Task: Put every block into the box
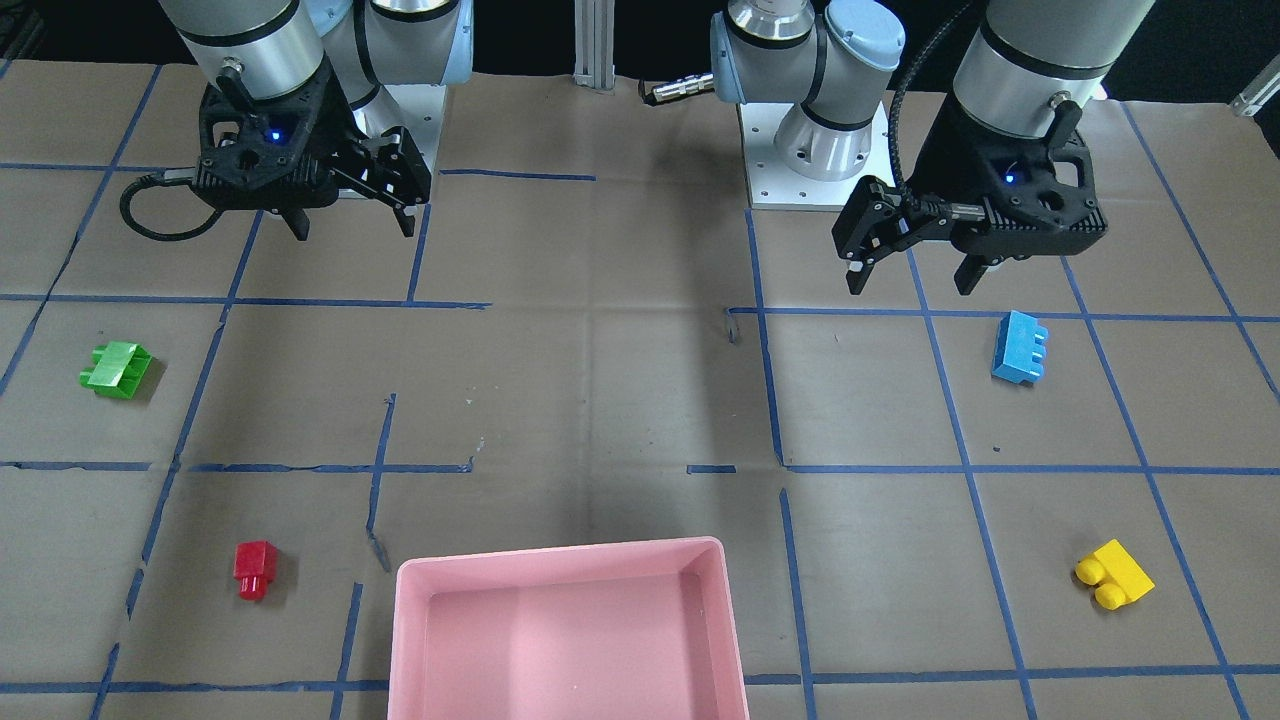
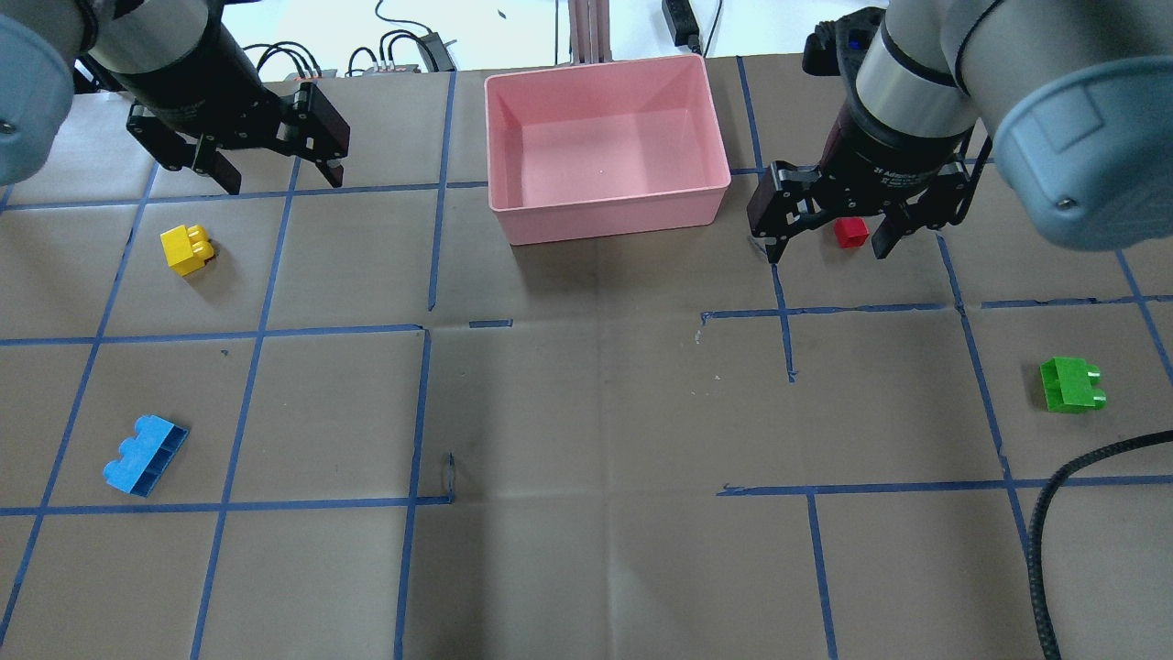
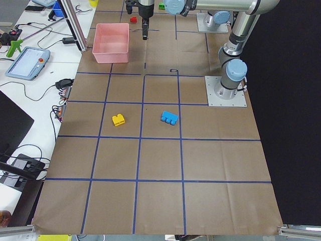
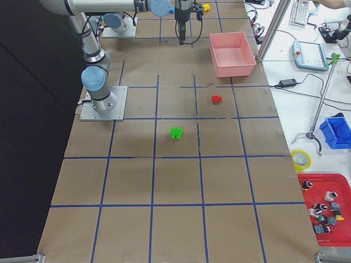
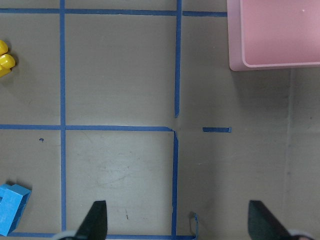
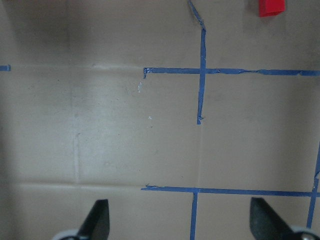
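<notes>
Left gripper point(image 1: 915, 280) and right gripper point(image 1: 354, 230) are hanging open, empty. Outside the box point(image 1: 560, 553), red block point(image 1: 254, 569) and green block point(image 1: 118, 368) are lying to its right, yellow block point(image 1: 1125, 568) and blue block point(image 1: 1019, 347) to its left. Pinching across sideways studs point(image 1: 1090, 573) is likely risking slips.

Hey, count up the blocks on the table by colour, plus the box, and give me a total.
Green block: 1
Blue block: 1
Yellow block: 1
Red block: 1
Pink box: 1
Total: 5 things, 4 of them blocks, all outside the box.

Four blocks point(image 1: 117, 369) point(image 1: 1020, 347) point(image 1: 1113, 573) point(image 1: 255, 570), one box point(image 1: 570, 640), two arms point(image 1: 255, 50) point(image 1: 1030, 70)
</notes>
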Controlling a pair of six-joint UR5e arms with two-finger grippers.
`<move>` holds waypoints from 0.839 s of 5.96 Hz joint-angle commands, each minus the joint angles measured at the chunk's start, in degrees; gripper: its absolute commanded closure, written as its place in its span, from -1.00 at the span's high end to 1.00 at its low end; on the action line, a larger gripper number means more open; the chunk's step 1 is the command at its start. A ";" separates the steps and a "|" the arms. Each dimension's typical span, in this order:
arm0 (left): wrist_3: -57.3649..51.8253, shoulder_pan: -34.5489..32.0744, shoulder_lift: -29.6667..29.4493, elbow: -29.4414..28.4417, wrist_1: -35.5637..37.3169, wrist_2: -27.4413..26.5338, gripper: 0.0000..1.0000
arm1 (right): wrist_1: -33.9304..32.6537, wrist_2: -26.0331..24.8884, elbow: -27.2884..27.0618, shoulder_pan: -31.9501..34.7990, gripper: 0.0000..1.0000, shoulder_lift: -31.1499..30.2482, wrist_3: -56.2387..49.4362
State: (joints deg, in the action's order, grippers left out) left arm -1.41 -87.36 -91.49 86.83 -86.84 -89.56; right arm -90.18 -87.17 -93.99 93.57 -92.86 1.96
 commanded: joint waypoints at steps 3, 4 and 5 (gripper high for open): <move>-0.09 0.00 0.00 -0.08 0.00 0.00 0.99 | 0.00 0.07 0.03 0.04 1.00 0.14 -0.03; -0.09 0.00 0.00 0.01 0.00 0.00 0.99 | 0.00 0.16 -0.05 0.04 1.00 0.14 0.06; -0.09 0.00 0.00 0.09 0.00 -0.09 0.99 | -0.17 0.07 -0.23 0.04 1.00 0.14 -0.63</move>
State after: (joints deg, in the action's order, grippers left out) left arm -1.49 -87.36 -91.49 86.85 -86.84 -89.59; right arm -90.23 -87.06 -94.09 93.60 -92.73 1.79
